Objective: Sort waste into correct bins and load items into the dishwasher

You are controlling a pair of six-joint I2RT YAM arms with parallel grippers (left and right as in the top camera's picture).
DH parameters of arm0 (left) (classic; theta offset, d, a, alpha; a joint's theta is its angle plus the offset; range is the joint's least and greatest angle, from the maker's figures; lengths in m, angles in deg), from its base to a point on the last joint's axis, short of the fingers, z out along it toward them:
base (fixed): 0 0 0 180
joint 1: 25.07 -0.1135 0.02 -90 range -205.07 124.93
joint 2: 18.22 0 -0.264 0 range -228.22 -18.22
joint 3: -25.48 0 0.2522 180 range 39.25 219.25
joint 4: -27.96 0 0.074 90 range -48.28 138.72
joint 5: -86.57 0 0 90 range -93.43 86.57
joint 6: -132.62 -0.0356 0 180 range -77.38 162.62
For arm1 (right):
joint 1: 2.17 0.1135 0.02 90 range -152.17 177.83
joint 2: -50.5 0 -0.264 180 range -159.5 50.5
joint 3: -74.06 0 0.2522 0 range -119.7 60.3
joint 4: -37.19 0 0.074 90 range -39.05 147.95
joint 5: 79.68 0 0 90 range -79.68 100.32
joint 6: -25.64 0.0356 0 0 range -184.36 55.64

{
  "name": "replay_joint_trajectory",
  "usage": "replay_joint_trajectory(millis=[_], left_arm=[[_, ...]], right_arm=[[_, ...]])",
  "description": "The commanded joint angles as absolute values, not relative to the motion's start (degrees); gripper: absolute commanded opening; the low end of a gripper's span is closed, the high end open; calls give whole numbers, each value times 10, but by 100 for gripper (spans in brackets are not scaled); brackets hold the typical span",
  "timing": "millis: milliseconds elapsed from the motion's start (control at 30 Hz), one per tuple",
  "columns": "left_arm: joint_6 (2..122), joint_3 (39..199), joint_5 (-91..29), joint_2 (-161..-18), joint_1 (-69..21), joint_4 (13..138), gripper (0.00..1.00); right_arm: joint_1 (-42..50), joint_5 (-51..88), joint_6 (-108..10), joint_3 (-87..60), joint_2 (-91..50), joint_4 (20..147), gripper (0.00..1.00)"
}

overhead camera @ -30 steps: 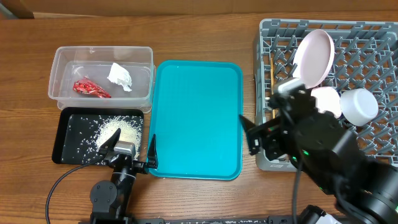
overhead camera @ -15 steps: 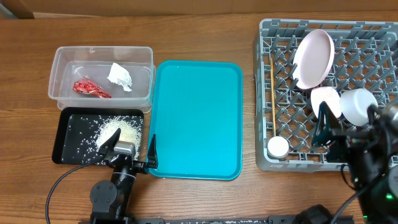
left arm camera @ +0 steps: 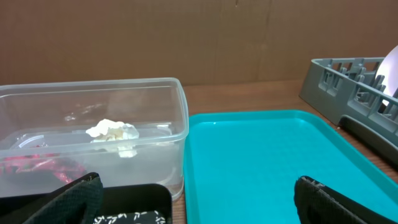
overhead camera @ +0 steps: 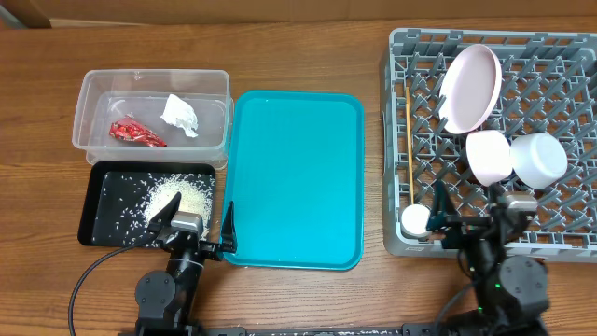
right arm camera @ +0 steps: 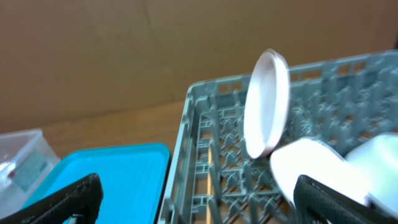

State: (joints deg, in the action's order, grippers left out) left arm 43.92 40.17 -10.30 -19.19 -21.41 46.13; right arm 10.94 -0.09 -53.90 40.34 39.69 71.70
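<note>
The clear tub (overhead camera: pixel 154 75) at back left holds a red wrapper (overhead camera: pixel 136 132) and a white tissue (overhead camera: pixel 180 115). Below it, rice (overhead camera: pixel 177 196) lies in the black tray (overhead camera: pixel 103 219). In the grey dish rack (overhead camera: pixel 466 37) at right stand a pink plate (overhead camera: pixel 469 87), two bowls (overhead camera: pixel 489 155) and a small cup (overhead camera: pixel 416 220), with chopsticks (overhead camera: pixel 409 140) along its left side. My left gripper (overhead camera: pixel 194 222) is open and empty at the black tray's front edge (left arm camera: pixel 202 205). The right gripper (overhead camera: pixel 476 217) is open and empty at the rack's front edge (right arm camera: pixel 205 208).
A bare teal serving tray (overhead camera: pixel 297 177) lies between the bins and the rack. The wrist views show the tub (left arm camera: pixel 93 124), the tissue (left arm camera: pixel 113 132) and the plate (right arm camera: pixel 267 102) leaning upright. The wooden table ends just beyond the rack and tub.
My right arm has moved right and lower from over the rack's front left corner, uncovering the small cup. The left arm has not moved.
</note>
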Motion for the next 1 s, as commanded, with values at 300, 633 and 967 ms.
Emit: replay_joint_trajectory(millis=[300,633,967], left_arm=[[443,397,-103,-188,-217,459,100],[443,397,-103,-188,-217,459,100],[443,397,-103,-188,-217,459,100]], right_arm=[[82,47,-539,592,503,556,100],[83,45,-539,598,503,549,100],[83,45,-539,598,503,549,100]])
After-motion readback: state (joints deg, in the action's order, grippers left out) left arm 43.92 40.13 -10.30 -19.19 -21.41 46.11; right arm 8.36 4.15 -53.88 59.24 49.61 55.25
